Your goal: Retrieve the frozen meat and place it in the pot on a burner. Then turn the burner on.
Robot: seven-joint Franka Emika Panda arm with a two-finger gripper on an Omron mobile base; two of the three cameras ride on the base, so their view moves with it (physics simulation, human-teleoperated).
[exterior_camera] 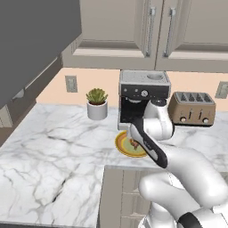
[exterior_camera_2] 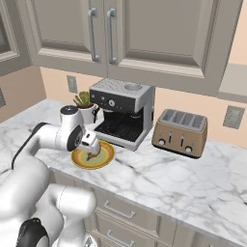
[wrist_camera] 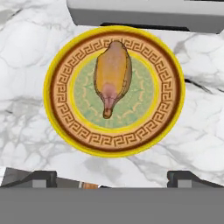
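1. Two jaws are spread wide on the gripper, held above the frozen meat.
2. Meat is centred on the plate, near the coffee machine.
3. Risk: meat probably skids if descent is off-centre.

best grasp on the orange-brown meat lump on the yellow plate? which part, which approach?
Probably the broad upper body of the orange-brown drumstick-shaped frozen meat, from straight above. It lies flat on the round yellow plate with green centre, long axis running toward the coffee machine, tapering to a thin end. The open hand already hovers above it; close across the narrow width.
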